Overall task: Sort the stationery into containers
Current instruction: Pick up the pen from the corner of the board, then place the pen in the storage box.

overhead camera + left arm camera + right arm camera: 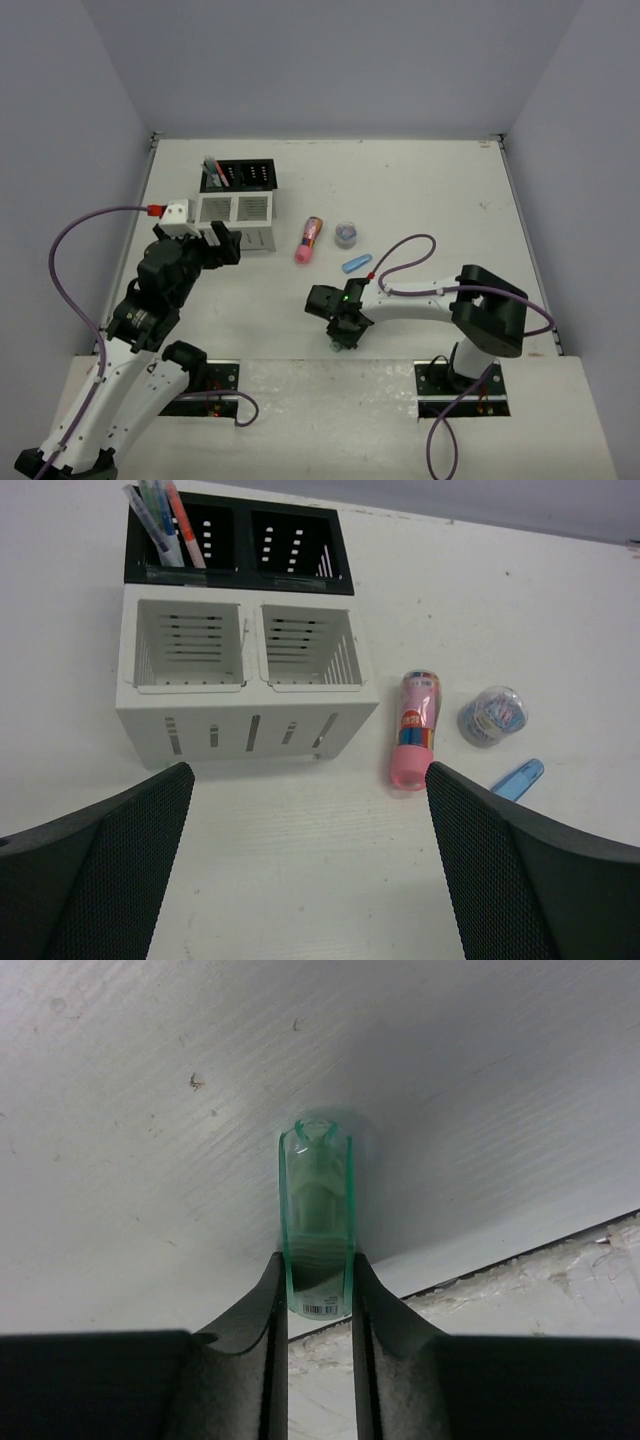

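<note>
My right gripper point(318, 1265) is shut on a green see-through capsule-shaped piece point(317, 1200), both fingers pressed against its sides, low over the table's near edge; in the top view the right gripper point(343, 338) points down there. My left gripper point(308, 775) stands open over bare table in front of the white slatted box point(250, 695). Behind the box stands the black rack point(240, 575), with several pens point(165, 525) in its left slot. To the right of the containers lie a pink patterned tube point(415, 730), a small round roll point(492, 715) and a blue capsule point(518, 779).
The table's near edge point(500, 1270) runs just under the right gripper, with a rough lower ledge beyond it. Grey walls enclose the table on three sides. The left arm point(160, 290) hangs just in front of the organiser point(240, 210).
</note>
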